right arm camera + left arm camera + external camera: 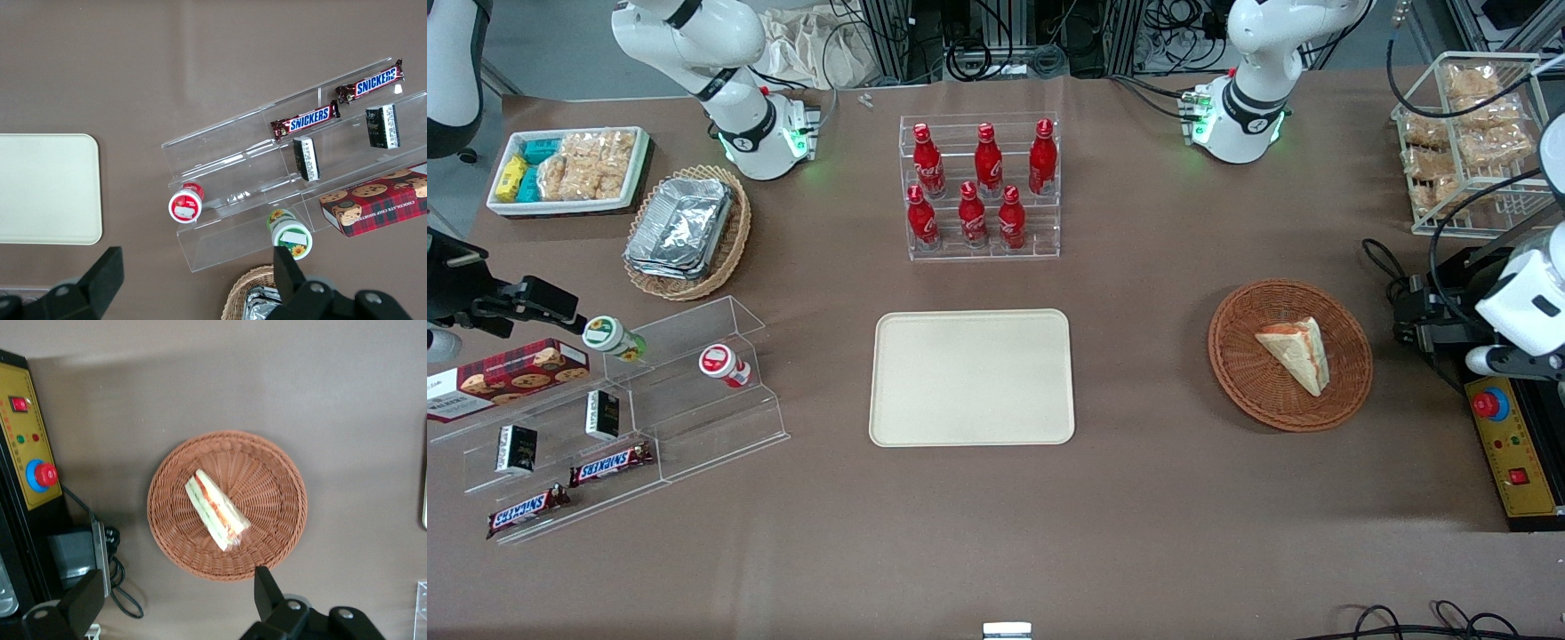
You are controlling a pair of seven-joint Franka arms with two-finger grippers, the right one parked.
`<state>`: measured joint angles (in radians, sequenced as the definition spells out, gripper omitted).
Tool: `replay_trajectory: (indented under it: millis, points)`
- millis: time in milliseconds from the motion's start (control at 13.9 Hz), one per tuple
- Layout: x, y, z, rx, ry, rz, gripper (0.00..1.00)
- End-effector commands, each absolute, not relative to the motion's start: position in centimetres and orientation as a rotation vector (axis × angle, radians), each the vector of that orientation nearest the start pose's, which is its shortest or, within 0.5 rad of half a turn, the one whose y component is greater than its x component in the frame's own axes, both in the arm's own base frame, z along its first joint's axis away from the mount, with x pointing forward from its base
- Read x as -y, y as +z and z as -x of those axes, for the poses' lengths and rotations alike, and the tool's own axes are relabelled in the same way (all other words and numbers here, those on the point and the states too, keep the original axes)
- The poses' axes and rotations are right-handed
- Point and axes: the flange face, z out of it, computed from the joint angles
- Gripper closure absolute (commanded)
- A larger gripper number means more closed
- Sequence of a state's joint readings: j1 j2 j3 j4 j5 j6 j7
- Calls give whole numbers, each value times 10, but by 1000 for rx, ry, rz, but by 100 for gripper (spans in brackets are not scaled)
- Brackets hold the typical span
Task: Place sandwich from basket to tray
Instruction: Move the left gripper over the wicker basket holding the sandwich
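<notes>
While the tray (971,377) lies bare on the desk (1138,516) nearest the front camera, the sandwich (1296,352) rests in the basket (1289,355) toward the working arm's end, cut edge showing red and green layers. Above the basket hangs the pincer (177,600), spread wide and holding nothing, both fingers (264,590) clear of the wicker rim. Farther off, red bottles (978,187) stand in a clear rack

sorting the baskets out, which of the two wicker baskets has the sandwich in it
The reddish-brown round basket at the working arm's end holds the sandwich; the gripper, open, hovers above it. The tan basket holds foil containers.
</notes>
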<state>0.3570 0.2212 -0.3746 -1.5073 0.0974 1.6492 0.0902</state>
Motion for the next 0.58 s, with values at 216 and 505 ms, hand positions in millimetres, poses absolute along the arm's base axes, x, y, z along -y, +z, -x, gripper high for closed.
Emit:
replay_trajectory:
  millis: [216,505]
  points:
    - [-14,529,-625,-101,151,3122,0]
    - [11,473,-621,569,182,2985,0]
